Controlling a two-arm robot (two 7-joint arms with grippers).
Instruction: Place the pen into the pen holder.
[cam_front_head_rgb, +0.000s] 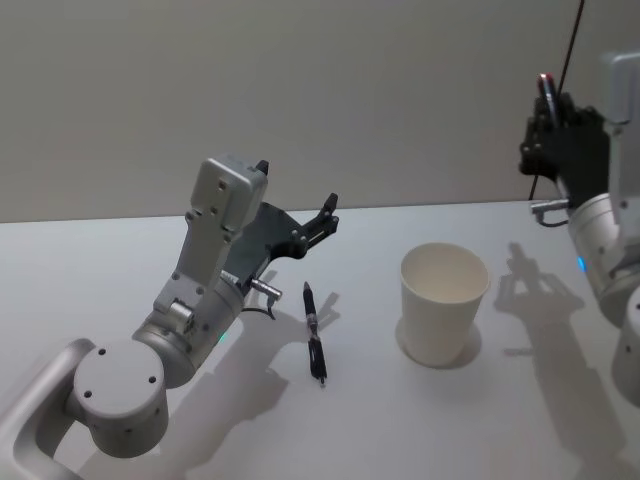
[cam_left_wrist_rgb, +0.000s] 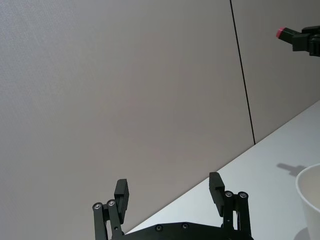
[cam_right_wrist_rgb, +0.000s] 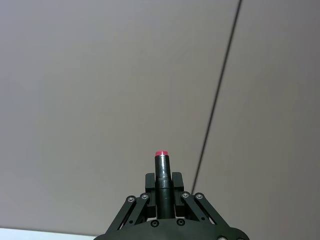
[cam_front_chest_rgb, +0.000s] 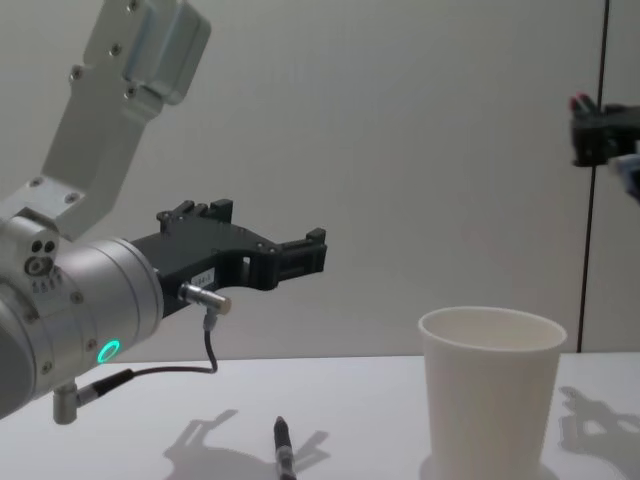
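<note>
Where it lies flat on the table (cam_front_head_rgb: 400, 430), near the front, a dark pen (cam_front_head_rgb: 315, 335) is untouched; judged light, stiff and slick, best pinched mid-barrel. Left gripper (cam_left_wrist_rgb: 169, 192) hovers just behind it, jaws apart, empty. Pen holder (cam_front_head_rgb: 440, 320) stands upright to its right, apart from it, light and easily tipped. Farthest, right gripper (cam_right_wrist_rgb: 162, 179), raised, is clamped on a second, red-capped pen (cam_right_wrist_rgb: 161, 162).

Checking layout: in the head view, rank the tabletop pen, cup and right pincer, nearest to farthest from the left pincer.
1. Black pen, on the table by the open left pincer.
2. Cup, farther right.
3. Right pincer, raised far right, gripping a red-tipped pen.
</note>
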